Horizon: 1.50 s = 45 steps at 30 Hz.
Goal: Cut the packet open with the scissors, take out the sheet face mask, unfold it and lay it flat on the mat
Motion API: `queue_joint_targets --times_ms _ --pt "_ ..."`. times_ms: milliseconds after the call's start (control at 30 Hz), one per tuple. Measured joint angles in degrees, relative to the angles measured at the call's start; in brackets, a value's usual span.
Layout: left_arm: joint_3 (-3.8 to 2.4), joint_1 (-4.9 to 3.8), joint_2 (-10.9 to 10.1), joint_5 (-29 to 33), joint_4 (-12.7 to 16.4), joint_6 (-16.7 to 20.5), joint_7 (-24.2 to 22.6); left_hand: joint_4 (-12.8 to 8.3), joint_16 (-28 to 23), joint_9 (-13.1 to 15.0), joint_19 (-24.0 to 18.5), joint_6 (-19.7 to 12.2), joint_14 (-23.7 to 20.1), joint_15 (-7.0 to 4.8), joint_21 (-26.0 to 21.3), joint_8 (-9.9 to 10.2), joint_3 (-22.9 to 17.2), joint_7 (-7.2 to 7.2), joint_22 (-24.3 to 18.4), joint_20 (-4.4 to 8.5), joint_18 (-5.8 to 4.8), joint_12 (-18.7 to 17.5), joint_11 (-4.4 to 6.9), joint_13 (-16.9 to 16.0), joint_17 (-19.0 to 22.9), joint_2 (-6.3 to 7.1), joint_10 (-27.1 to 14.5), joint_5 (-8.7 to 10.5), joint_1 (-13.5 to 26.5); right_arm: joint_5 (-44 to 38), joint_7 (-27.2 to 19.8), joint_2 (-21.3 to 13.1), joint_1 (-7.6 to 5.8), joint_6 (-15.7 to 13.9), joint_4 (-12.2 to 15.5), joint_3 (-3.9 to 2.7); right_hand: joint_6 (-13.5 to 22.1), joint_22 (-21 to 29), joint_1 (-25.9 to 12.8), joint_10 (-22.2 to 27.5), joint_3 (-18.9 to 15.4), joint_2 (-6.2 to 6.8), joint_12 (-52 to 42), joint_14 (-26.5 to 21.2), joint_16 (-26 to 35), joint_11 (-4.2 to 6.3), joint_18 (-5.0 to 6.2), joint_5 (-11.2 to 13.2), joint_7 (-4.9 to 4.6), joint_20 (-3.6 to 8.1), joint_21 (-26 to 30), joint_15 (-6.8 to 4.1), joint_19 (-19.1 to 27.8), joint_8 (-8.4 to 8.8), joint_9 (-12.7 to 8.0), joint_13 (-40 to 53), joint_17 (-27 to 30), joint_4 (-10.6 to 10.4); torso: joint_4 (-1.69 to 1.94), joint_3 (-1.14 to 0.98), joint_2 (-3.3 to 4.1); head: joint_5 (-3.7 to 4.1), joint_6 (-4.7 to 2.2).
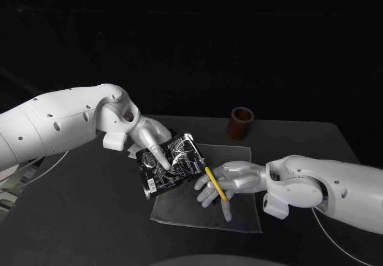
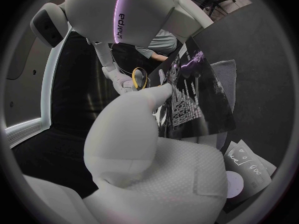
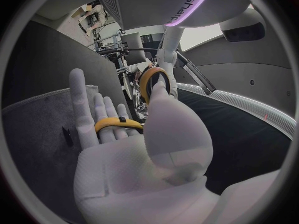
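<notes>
- 2 hands meet over the mat (image 1: 239, 219): the left hand (image 1: 148, 136) grips the packet (image 1: 171, 163), holding it tilted above the mat's left side.
- Right hand (image 1: 233, 178) is clamped on the scissors (image 1: 215, 184), just beside the packet's right edge.
- Packet looks light, glossy and floppy, likely slippery; pinch it firmly near the cut line to keep it taut.

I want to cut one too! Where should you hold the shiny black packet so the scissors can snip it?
Probably by the middle, reaching over its back edge, as the left hand does. The packet is flat and tilted up over the mat, so a pinch across its faces holds it and leaves the edge by the blades free.
</notes>
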<state>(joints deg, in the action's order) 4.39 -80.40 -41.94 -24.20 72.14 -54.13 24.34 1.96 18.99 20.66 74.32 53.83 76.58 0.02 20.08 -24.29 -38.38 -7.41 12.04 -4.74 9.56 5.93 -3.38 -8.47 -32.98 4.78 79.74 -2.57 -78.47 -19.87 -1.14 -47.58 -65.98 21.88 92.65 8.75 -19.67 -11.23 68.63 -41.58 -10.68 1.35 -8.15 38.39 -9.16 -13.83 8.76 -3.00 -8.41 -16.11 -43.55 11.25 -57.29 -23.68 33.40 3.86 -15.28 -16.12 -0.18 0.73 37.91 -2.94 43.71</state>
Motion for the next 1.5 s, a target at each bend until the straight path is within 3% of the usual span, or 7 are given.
queue_joint_targets --times_ms 633,1500 --pt "0.05 -0.04 0.23 0.79 -0.52 0.05 0.53 -0.01 0.00 0.78 -0.08 0.03 0.00 0.02 0.00 0.24 -0.01 -0.05 0.05 -0.09 0.03 -0.16 0.00 -0.08 -0.11 -0.09 0.00 0.00 -0.09 -0.24 1.31 1.01 -1.93 1.13 -1.81 0.16 -0.30 0.04 0.76 -0.61 -1.27 -0.75 -0.23 0.02 -0.78 0.22 0.07 0.00 -0.08 0.00 -0.23 -0.01 0.00 -1.19 -0.45 0.00 0.01 -0.15 -0.01 0.03 -0.01 -0.05 -0.20" --pt "0.14 0.00 0.40 0.51 -1.15 0.02 1.31 -0.19 0.00 0.78 -0.10 0.07 -0.13 -0.09 0.00 0.03 -0.19 -0.12 0.10 -0.10 0.08 -0.16 0.00 -0.19 -0.22 -0.11 0.00 -0.01 -0.11 -1.24 3.61 -0.46 -2.18 3.74 -1.23 0.51 -0.60 0.11 0.97 -0.87 -1.97 -0.97 -0.44 0.25 -0.98 0.35 0.12 -0.01 -0.20 0.23 -0.23 -0.21 -0.23 -1.98 -0.74 0.01 0.03 -0.08 0.00 -0.04 0.03 -0.15 -0.46"
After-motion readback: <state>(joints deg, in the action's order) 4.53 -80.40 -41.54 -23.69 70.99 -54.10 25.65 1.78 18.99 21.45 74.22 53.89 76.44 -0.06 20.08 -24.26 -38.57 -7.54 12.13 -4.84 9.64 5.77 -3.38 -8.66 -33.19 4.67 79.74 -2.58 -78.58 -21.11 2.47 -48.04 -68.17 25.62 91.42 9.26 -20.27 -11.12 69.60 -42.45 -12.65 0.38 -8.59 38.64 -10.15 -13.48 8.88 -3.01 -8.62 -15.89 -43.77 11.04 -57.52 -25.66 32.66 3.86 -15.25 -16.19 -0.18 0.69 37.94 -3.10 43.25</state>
